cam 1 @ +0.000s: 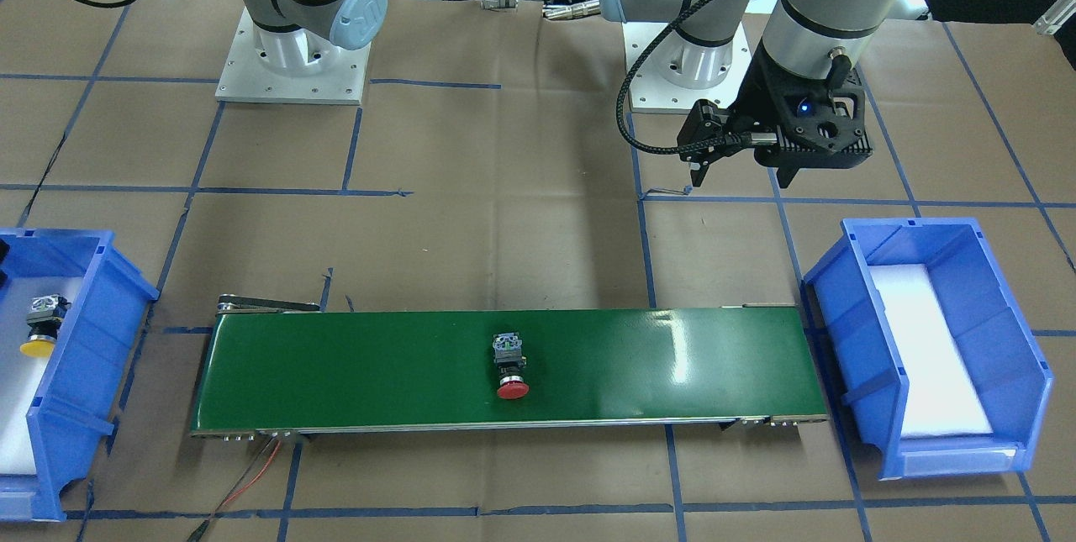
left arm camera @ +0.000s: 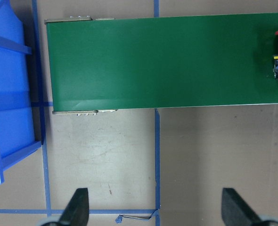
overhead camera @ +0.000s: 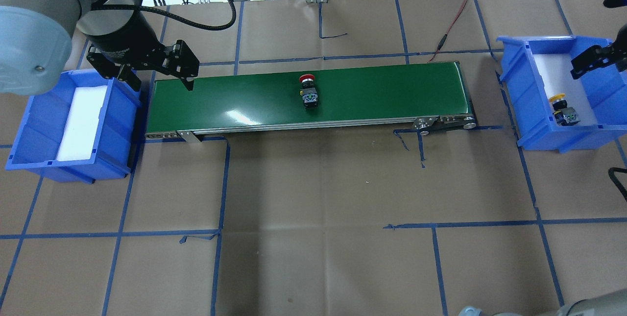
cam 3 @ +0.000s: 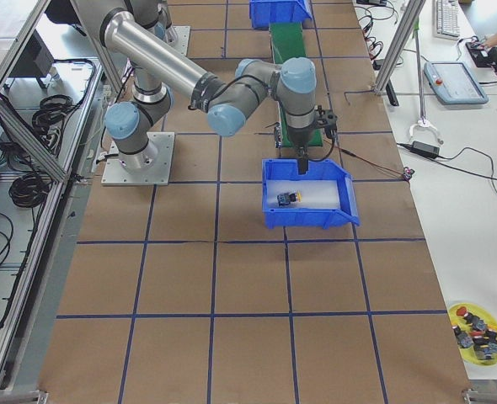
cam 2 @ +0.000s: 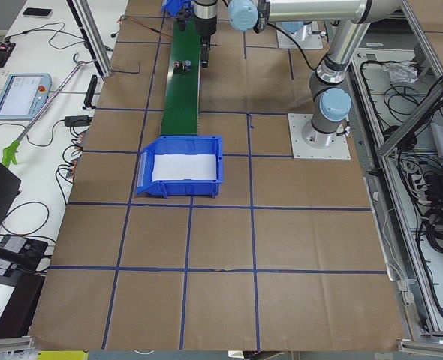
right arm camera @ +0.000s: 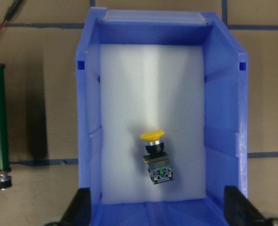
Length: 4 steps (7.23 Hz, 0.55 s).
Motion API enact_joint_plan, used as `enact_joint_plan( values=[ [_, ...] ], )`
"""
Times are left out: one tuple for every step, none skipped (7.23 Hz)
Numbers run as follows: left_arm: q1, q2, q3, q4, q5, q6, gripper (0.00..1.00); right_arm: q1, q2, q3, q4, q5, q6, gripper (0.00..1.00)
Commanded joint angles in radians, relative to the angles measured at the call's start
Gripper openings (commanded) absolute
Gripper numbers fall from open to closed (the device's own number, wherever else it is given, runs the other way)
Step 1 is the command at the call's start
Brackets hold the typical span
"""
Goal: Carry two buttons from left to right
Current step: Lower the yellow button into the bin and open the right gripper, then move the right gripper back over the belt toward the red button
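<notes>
Red button looks light, rigid, slick-capped; I'd pinch its black body. Left hand and right hand stand apart, empty.

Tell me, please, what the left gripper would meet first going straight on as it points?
The left gripper would likely meet the brown paper-covered table beside the green conveyor belt's end; depth unclear.

The bench is brown, ruled into a grid by blue tape lines. The belt is glossy dark green. One button has a red cap and the other button a yellow one; both have black bodies and grey-green rear blocks. The left bin and the right bin are bright blue, lined with white foam. The left gripper is black. The arms are silver-grey with pale blue caps.
</notes>
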Motion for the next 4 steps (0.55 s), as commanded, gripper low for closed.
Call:
enact_joint_plan(
  values=[
    [0.001, -0.001, 0.0, 0.0, 0.0, -0.002, 1.0, 0.128, -0.034, -0.105, 0.186, -0.014, 0.189, 1.0],
    [0.001, 0.001, 0.002, 0.0, 0.0, 0.0, 1.0, 0.227, -0.035, -0.11, 0.181, -0.016, 0.232, 1.0],
    [0.001, 0.001, 0.0, 0.0, 0.0, 0.0, 1.0, 0.303, -0.037, -0.11, 0.182, -0.018, 0.343, 1.0],
    [-0.001, 0.001, 0.0, 0.0, 0.0, 0.0, 1.0, 0.383, -0.038, -0.113, 0.181, -0.05, 0.44, 1.0]
  ],
)
